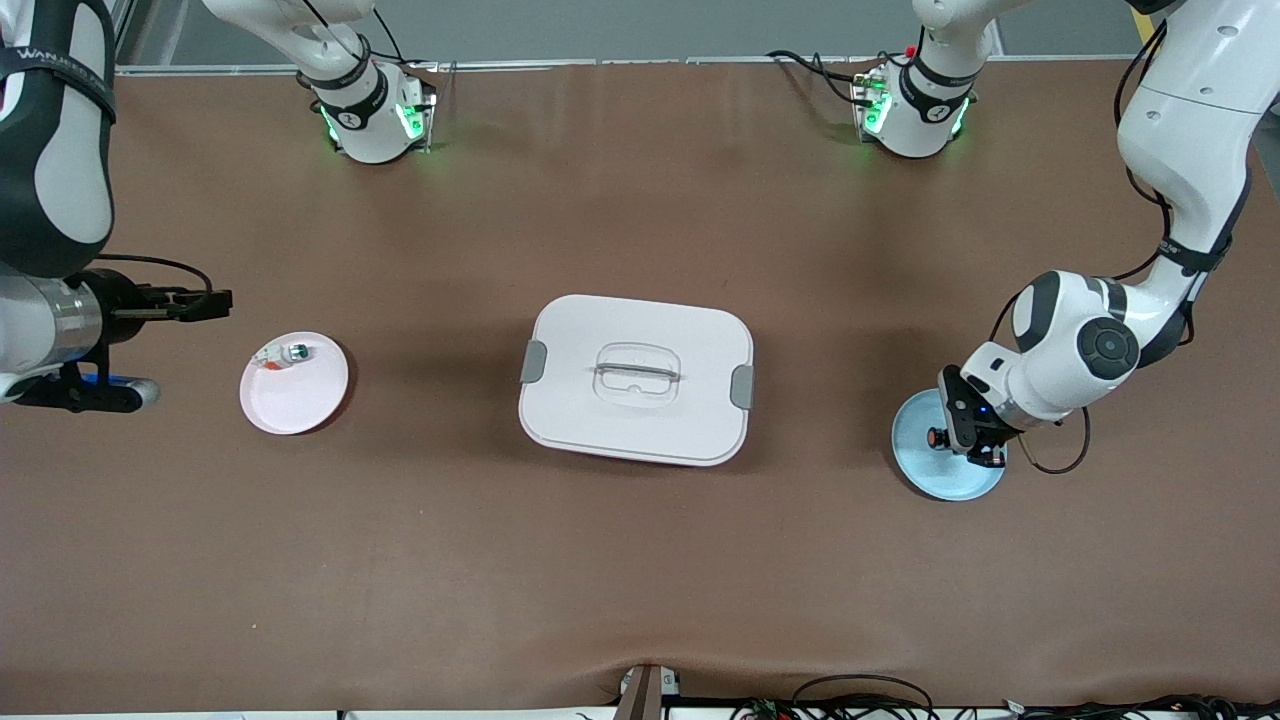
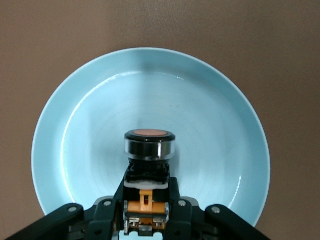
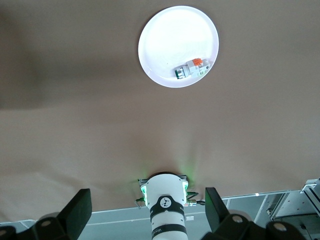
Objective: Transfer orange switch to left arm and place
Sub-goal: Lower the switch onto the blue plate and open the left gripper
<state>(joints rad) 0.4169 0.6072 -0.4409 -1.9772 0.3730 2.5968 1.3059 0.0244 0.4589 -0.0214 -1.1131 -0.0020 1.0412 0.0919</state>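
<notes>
The orange switch (image 1: 938, 437) is in my left gripper (image 1: 962, 436), which is shut on it low over the light-blue plate (image 1: 945, 482). In the left wrist view the fingers (image 2: 112, 200) clamp the switch's orange-banded body, and its round orange cap (image 2: 149, 134) points out over the plate (image 2: 150, 90). I cannot tell whether it touches the plate. My right gripper (image 1: 222, 300) is open and empty, up over the table at the right arm's end, beside the pink plate (image 1: 295, 400). The white box (image 1: 600, 330) stands mid-table between the two plates.
The pink plate (image 3: 165, 45) holds a small white-and-silver part with a green cap (image 1: 290, 353), also in the right wrist view (image 3: 192, 69). The arm bases stand along the edge farthest from the front camera. Cables lie along the near edge.
</notes>
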